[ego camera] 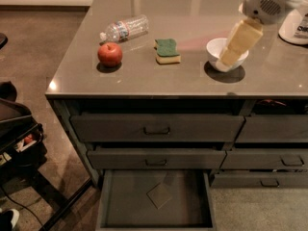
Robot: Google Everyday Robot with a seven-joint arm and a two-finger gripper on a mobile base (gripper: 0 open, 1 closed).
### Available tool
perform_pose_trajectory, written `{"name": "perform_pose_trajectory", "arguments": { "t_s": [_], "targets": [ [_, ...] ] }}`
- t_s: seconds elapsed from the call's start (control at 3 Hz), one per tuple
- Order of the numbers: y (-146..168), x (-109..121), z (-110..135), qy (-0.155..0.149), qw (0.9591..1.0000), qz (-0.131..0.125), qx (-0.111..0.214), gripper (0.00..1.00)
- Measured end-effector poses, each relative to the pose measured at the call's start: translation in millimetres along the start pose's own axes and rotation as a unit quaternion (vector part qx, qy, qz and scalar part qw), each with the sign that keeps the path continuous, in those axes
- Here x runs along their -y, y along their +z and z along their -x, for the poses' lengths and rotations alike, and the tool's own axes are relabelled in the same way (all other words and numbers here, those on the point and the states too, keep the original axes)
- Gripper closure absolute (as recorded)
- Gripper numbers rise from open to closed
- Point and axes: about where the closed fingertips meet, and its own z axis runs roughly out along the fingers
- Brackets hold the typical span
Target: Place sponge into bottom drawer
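Black stand (17, 138): one, on the floor left of the counter, well apart from everything I am working with.
Counter (192, 13): one grey top, carrying all the loose things I can count.
Apple (109, 54): one, red, upright near the left front of the top.
Bottle (124, 29): one clear plastic bottle, lying on its side just behind the apple.
Sponge (168, 50): one, green face up over its yellow base, on the counter between apple and bowl, touching neither.
Drawers, left stack: three. I see the top drawer (156, 127) and the middle drawer (156, 159) closed; the bottom drawer (130, 201) is pulled out, with one pale diamond mark (159, 195) on its grey floor.
Bowl (212, 47): one, white, right of the sponge, partly hidden.
Gripper (230, 57): one, cream-coloured, slanting down and left over the bowl. I cannot tell its state, nor whether it touches the bowl; I see nothing carried. It is apart from the sponge.
Drawers, right stack (272, 129): three, partly in view, all closed.
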Motion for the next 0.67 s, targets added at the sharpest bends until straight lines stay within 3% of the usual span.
{"name": "perform_pose_trajectory", "arguments": {
  "t_s": [0.33,0.67],
  "targets": [
    [55.7,29.8,35.5,0.019,0.9980,0.057,0.022,0.00],
    [107.6,47.5,72.3,0.035,0.9926,0.107,0.047,0.00]
  ]
}}
